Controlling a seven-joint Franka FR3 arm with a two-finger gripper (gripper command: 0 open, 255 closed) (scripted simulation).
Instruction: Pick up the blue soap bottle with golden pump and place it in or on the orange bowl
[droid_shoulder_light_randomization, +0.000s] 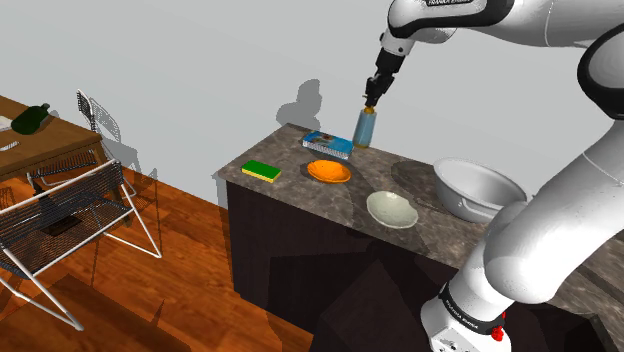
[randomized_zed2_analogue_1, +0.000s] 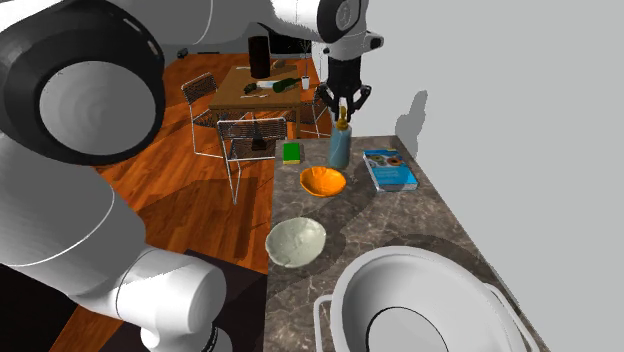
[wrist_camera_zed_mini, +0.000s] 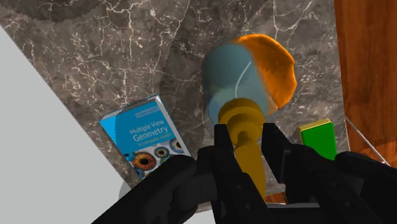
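While the dark marbled tabletop (droid_shoulder_light_randomization: 440, 235) is long, its working room is narrow: a grey wall runs along the far side, and at the shoulder view's left the near edge drops to a wooden floor. A big white pot (droid_shoulder_light_randomization: 470, 200) sits at the shoulder view's right, well apart from the job. A geometry book (droid_shoulder_light_randomization: 328, 144) lies near the wall, and the blue soap bottle (droid_shoulder_light_randomization: 365, 127) hangs upright from the gripper above the counter. Its base has cleared the stone.

The orange bowl (droid_shoulder_light_randomization: 329, 171) lies just nearer than the book. A pale bowl (droid_shoulder_light_randomization: 391, 209) sits to its right, and a green and yellow sponge (droid_shoulder_light_randomization: 262, 171) to its left by the edge.

The tool (wrist_camera_zed_mini: 248, 153) is narrow, its fingers (wrist_camera_zed_mini: 222, 153) clasping the golden pump (wrist_camera_zed_mini: 245, 127) on both sides.

A grip this high on a slim neck probably lets the body swing. The bottle wants a short, slow carry toward the near side, away from the wall. It should come down upright over the orange bowl's middle, since that shallow rim may tip it.
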